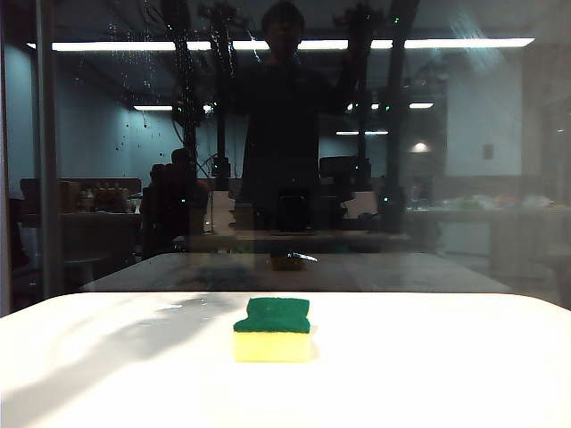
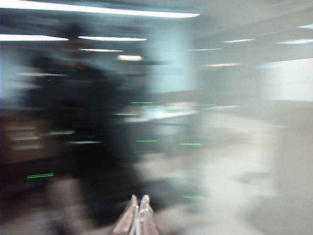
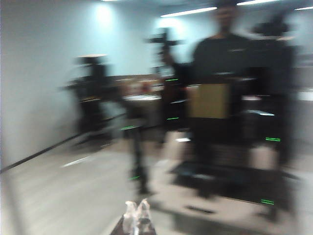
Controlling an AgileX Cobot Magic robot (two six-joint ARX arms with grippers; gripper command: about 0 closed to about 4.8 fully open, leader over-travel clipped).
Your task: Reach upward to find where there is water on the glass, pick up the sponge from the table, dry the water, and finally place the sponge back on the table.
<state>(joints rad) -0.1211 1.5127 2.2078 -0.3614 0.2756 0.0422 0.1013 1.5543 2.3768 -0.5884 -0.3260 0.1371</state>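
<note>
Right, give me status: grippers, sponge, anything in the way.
Left gripper shut, empty, raised at the glass. Right gripper looks shut, empty. Sponge untouched on table. Water on pane's upper left. Nothing blocking.

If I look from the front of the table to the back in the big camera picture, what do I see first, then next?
White table → sponge → glass, with water drops high up on it.
</note>
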